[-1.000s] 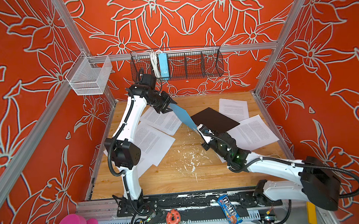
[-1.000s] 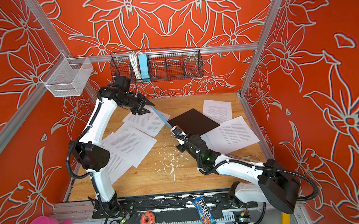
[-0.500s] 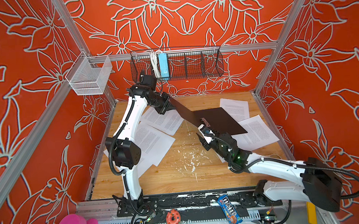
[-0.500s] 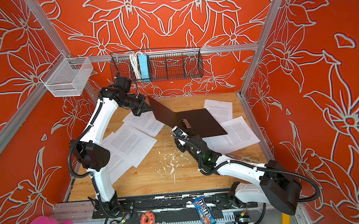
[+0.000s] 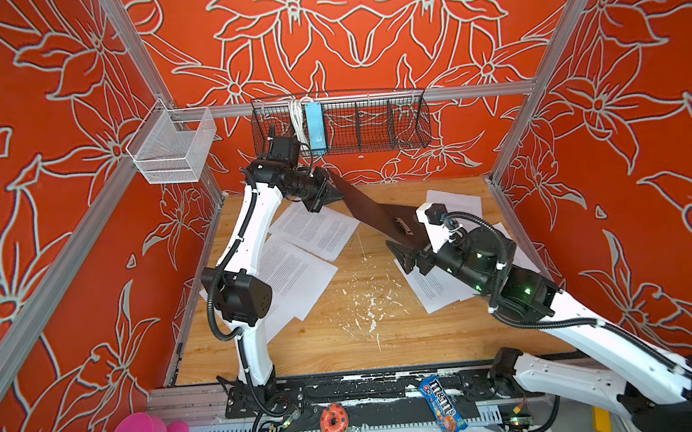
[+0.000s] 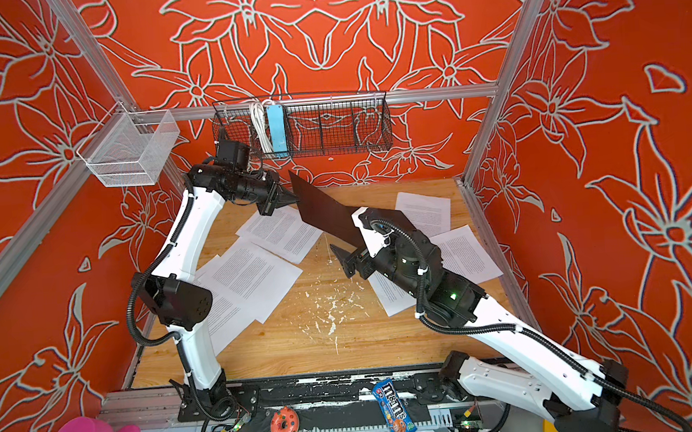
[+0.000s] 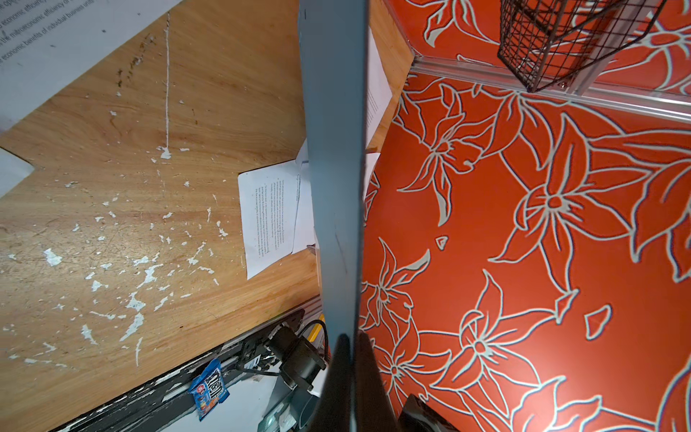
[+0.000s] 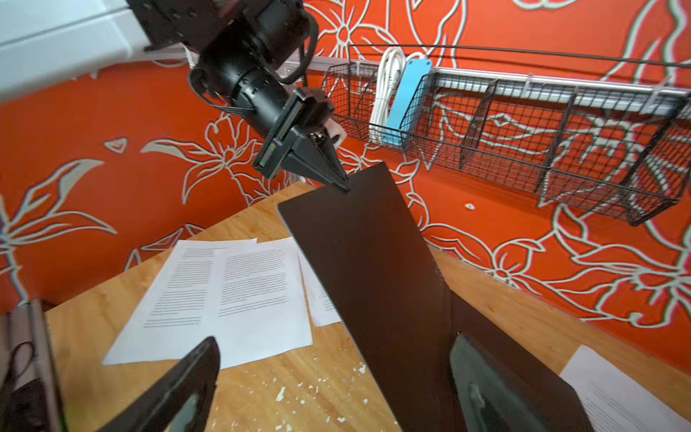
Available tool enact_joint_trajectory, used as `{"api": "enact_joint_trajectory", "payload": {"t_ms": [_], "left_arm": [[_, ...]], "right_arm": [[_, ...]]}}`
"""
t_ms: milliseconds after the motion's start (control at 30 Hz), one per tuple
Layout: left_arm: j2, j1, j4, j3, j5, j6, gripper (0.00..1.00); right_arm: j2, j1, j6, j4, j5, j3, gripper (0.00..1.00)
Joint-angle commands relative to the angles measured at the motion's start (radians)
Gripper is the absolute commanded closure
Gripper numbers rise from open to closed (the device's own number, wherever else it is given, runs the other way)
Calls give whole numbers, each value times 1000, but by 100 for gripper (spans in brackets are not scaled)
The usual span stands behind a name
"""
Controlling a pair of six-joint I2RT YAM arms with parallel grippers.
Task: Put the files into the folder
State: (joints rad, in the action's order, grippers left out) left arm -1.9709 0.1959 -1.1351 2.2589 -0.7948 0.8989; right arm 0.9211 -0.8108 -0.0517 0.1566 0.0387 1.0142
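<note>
Files point(image 5: 316, 229) lie loose on the wooden counter point(image 5: 345, 342), none of them inside the folder point(image 5: 360, 207): in both top views two overlapping groups of printed white sheets sit left of centre, and more sheets point(image 6: 463, 254) lie right of centre, partly hidden by the right arm. The folder is open in the middle of both top views, black inside facing up. One cover is raised at a slant, running from the upper middle of the frame down toward the centre, while the other half point(image 6: 394, 218) lies low beside the right arm's wrist. The left gripper point(image 5: 336, 194) is closed tight on the top edge of the raised cover and holds it off the counter; the right wrist view shows its pointed tips point(image 8: 342, 185) pinching that edge, and the left wrist view shows the cover's dull blue outer face point(image 7: 332, 149) running straight out from the clamped tips point(image 7: 349, 338). The right gripper point(image 5: 403, 256) sits just below the fold with its jaws spread wide, gripping nothing; in the right wrist view, the gripper point(image 8: 336, 338) has one finger point(image 8: 187, 381) over bare counter and the other point(image 8: 486, 385) over the folder's flat half. On the back wall hangs a wire basket point(image 6: 330, 130) with a light-blue power strip point(image 6: 277, 128) in it.
</note>
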Motion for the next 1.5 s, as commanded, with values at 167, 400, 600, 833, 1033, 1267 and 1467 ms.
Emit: {"api": "enact_joint_trajectory", "payload": {"t_ms": [167,400,600,833,1033,1267,1467], "left_arm": [[56,2,9,-72,0,-236,100],[198,-4,266,-406,5,-404,100],[293,-32,356,-578,38,-530,100],[309,-115,437,-745,-17,-518,100],[302,-140,405,-780,-25,-572,100],[305,-162,362,-852,75,-604,100],[304,-188,336,-903,104,-589,100]], "right_arm": [[87,231,-267,201,-258,41,2],[244,362,-355,259,-386,84,3],[306,431,-448,161,-438,-1,5],[462,443,-438,192,-488,18,7],[586,443,-464,119,-573,14,10],[776,430,-467,91,-640,72,21],[865,403,-478,73,-617,105,30]]}}
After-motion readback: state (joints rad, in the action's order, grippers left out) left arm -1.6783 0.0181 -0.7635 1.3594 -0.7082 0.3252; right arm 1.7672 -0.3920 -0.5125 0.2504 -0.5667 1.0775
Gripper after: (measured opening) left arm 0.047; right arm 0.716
